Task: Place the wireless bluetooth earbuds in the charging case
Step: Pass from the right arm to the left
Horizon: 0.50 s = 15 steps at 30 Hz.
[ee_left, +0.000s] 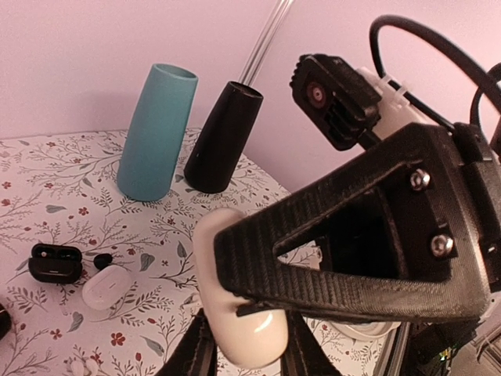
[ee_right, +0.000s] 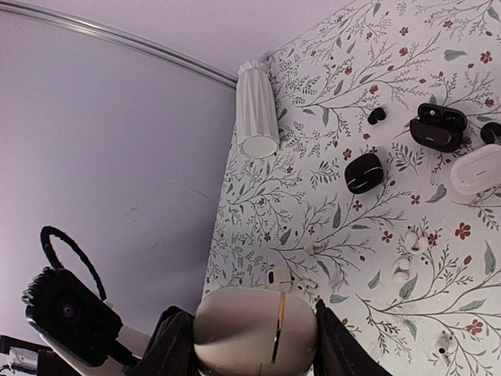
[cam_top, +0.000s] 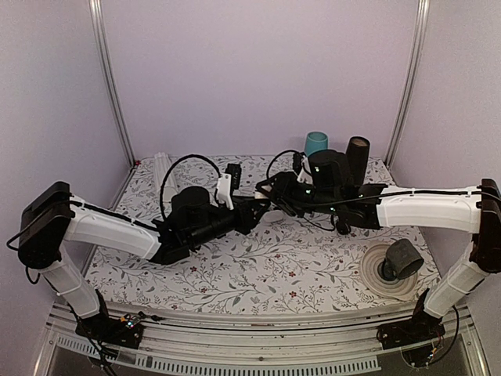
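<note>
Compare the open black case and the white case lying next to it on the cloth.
The black case is dark; the white case is glossy white. The black case lies open with two wells showing; the white case is closed. Both are small and rounded.

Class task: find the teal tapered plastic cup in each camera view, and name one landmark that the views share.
Top external: the teal tapered plastic cup stands at the back, right of centre.
Left wrist: the cup is upper left.
Right wrist: not in it.
Landmark: the black tapered cup just to its right in both.
</note>
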Each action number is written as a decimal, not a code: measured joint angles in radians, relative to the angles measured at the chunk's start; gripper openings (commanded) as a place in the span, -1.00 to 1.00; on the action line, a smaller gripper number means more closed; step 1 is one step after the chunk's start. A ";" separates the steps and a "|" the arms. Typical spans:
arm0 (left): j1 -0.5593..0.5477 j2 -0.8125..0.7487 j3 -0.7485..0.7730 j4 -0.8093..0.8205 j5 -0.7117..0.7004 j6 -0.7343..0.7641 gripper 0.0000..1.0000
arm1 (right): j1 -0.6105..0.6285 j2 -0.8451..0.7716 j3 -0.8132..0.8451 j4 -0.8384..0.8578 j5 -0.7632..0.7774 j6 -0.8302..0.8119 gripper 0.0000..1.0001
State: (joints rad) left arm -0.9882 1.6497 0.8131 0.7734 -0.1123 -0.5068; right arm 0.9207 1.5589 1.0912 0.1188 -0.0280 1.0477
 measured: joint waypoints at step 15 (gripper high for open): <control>0.045 -0.004 -0.059 0.079 0.046 0.074 -1.00 | 0.000 -0.046 -0.014 -0.031 -0.040 -0.025 0.83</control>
State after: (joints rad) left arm -0.9436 1.6459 0.7540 0.8524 -0.0666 -0.4332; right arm 0.9211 1.5131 1.0767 0.0875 -0.0681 1.0225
